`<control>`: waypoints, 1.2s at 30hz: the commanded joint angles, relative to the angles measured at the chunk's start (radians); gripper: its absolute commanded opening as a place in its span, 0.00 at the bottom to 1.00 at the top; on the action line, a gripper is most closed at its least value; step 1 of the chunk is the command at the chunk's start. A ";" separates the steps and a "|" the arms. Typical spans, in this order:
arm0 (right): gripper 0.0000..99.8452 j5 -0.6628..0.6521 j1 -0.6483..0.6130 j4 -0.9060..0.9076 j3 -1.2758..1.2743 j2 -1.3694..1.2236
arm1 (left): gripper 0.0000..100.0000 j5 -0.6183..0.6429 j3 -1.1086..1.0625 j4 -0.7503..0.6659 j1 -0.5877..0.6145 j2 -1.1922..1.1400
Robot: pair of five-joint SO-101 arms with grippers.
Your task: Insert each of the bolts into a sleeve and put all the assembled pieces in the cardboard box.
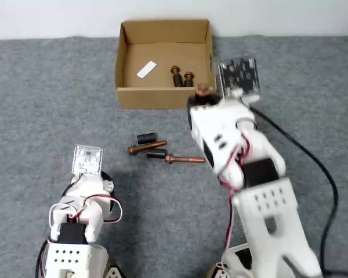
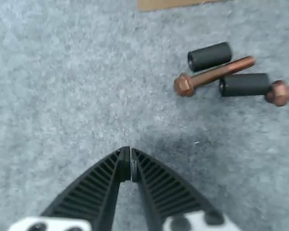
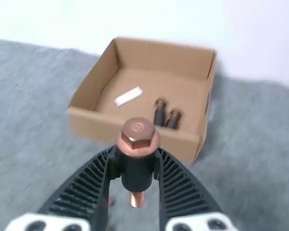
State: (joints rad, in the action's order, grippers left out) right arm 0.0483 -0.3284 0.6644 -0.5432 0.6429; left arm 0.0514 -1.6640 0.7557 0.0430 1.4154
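Observation:
My right gripper (image 3: 135,166) is shut on an assembled piece (image 3: 137,159), a copper bolt standing upright through a black sleeve, held just in front of the cardboard box (image 3: 135,130). From above, this piece (image 1: 203,91) hangs near the box's (image 1: 123,58) front right corner. Two assembled pieces (image 1: 182,76) lie inside the box. On the carpet lie two loose copper bolts (image 1: 146,147) (image 1: 185,158) and two black sleeves (image 1: 145,138) (image 1: 156,154). My left gripper (image 2: 126,163) is shut and empty, low over the carpet, short of the nearer bolt (image 2: 213,74).
A white slip (image 1: 146,69) lies on the box floor. A black cable (image 1: 313,165) runs along the right arm's side. Grey carpet (image 1: 46,104) covers the table, with open room to the left of the loose parts.

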 commanded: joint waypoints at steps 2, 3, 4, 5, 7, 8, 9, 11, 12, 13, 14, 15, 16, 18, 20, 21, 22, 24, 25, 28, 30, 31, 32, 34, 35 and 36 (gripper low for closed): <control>0.01 -0.028 0.042 -0.214 0.132 -0.160 | 0.01 -0.012 -0.021 -0.087 0.000 0.011; 0.01 -0.028 0.048 -0.249 0.144 -0.199 | 0.01 -0.012 -0.025 -0.087 0.005 0.011; 0.01 -0.029 0.050 -0.288 0.155 -0.237 | 0.01 -0.012 -0.027 -0.087 0.006 0.011; 0.01 -0.029 0.051 -0.325 0.164 -0.274 | 0.01 -0.012 -0.027 -0.087 0.006 0.011; 0.01 -0.048 0.051 -0.401 0.184 -0.348 | 0.01 -0.012 -0.027 -0.083 0.006 0.011; 0.01 -0.060 0.050 -0.446 0.193 -0.383 | 0.01 -0.012 -0.027 -0.083 0.008 0.009; 0.01 -0.072 0.048 -0.495 0.206 -0.421 | 0.01 -0.012 -0.027 -0.083 0.008 0.009; 0.01 -0.103 0.048 -0.588 0.233 -0.499 | 0.01 -0.012 -0.027 -0.083 0.008 0.009; 0.01 -0.124 0.048 -0.625 0.250 -0.542 | 0.01 -0.012 -0.027 -0.083 0.008 0.009; 0.01 -0.147 0.050 -0.651 0.270 -0.584 | 0.01 -0.012 -0.027 -0.083 0.008 0.009; 0.01 -0.169 0.050 -0.670 0.290 -0.627 | 0.01 -0.012 -0.027 -0.083 0.008 0.009; 0.01 -0.187 0.050 -0.690 0.308 -0.668 | 0.01 -0.012 -0.027 -0.083 0.008 0.009; 0.01 -0.204 0.051 -0.700 0.333 -0.707 | 0.01 -0.012 -0.027 -0.083 0.008 0.009; 0.01 -0.232 0.051 -0.699 0.391 -0.783 | 0.01 -0.012 -0.027 -0.083 0.008 0.009; 0.01 -0.244 0.051 -0.697 0.437 -0.846 | 0.01 -0.012 -0.027 -0.083 0.008 0.009; 0.01 -0.249 0.051 -0.696 0.459 -0.875 | 0.01 -0.012 -0.027 -0.083 0.008 0.009; 0.01 -0.252 0.051 -0.684 0.476 -0.903 | 0.01 -0.012 -0.027 -0.083 0.008 0.009; 0.01 -0.279 0.053 -0.627 0.516 -0.954 | 0.01 -0.012 -0.027 -0.083 0.008 0.009; 0.01 -0.288 0.062 -0.598 0.534 -0.975 | 0.01 -0.012 -0.027 -0.083 0.008 0.009; 0.05 -0.292 0.079 -0.552 0.588 -1.018 | 0.01 -0.012 -0.027 -0.083 0.008 0.009; 0.08 -0.292 0.088 -0.503 0.615 -1.024 | 0.01 -0.012 -0.027 -0.083 0.008 0.009; 0.09 -0.292 0.091 -0.476 0.629 -1.026 | 0.01 -0.012 -0.027 -0.083 0.008 0.009; 0.10 -0.292 0.093 -0.455 0.640 -1.027 | 0.01 -0.012 -0.027 -0.083 0.008 0.009; 0.09 -0.292 0.097 -0.426 0.660 -1.029 | 0.01 -0.012 -0.027 -0.083 0.008 0.009; 0.09 -0.292 0.099 -0.418 0.664 -1.029 | 0.01 -0.012 -0.027 -0.083 0.008 0.009; 0.09 -0.292 0.099 -0.414 0.666 -1.029 | 0.01 -0.012 -0.027 -0.083 0.008 0.009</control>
State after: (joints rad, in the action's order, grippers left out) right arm -0.2325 -0.2424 0.2409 0.0430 -0.4097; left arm 0.0483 -1.6962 0.6943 0.0414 1.4154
